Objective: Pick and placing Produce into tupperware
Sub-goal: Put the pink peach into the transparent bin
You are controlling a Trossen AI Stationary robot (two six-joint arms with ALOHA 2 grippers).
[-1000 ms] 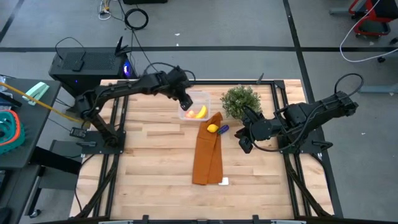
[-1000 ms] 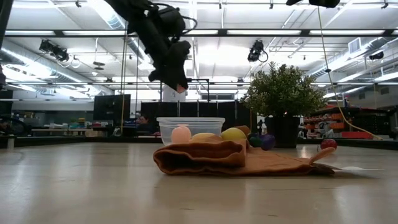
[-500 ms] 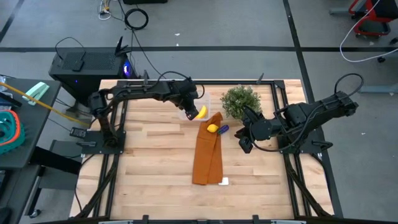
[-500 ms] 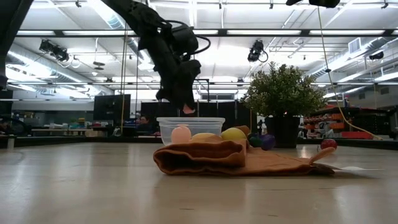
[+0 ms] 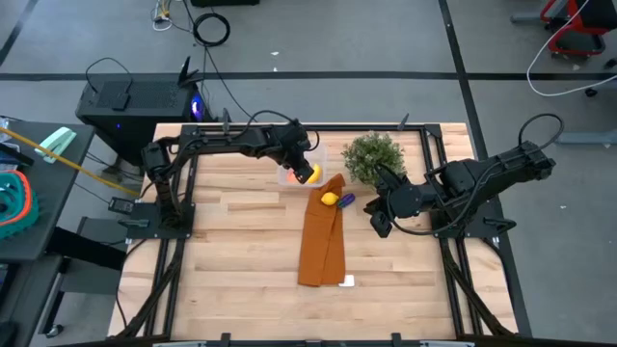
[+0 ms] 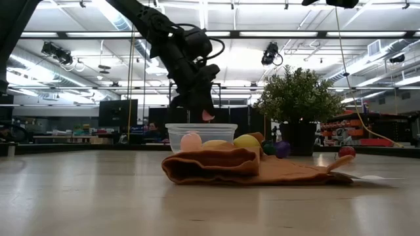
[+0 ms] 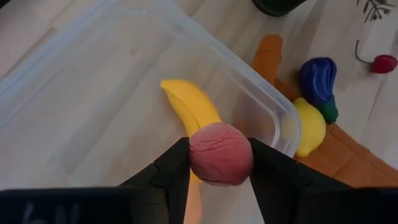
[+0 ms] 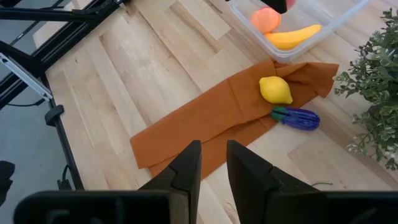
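Observation:
The clear tupperware (image 5: 303, 154) stands on the table at the far middle, with a yellow banana (image 7: 186, 102) and a pinkish-orange round fruit (image 8: 265, 19) inside. My left gripper (image 6: 206, 113) hangs just above it, shut on a pink-red round fruit (image 7: 221, 153). A lemon (image 8: 275, 89) and a dark purple piece (image 8: 298, 118) lie on the far end of the orange-brown cloth (image 5: 321, 241). A small red piece (image 7: 384, 63) rests on the wood beyond. My right gripper (image 5: 378, 224) waits above the table at the right, slightly open, with nothing between its fingers. My left gripper pinches the pink-red round fruit at its two opposite sides (image 7: 194, 155) between its two fingers. The fingers slant down from the table's left. The fruit (image 6: 207, 115) hangs clear, just above the tupperware's rim (image 6: 200, 126) and over the banana.
A green bushy potted plant (image 5: 373, 156) stands right of the tupperware, close to the right arm. The long cloth runs from the tupperware toward the near edge. Bare wood lies at the near left and near right of the table (image 5: 231, 260).
My left gripper has come down toward the tupperware and a little toward the table's right edge, carrying the pink-red fruit, which stays pinched between its fingers. It now hangs just above the box's rim. The right arm has kept still.

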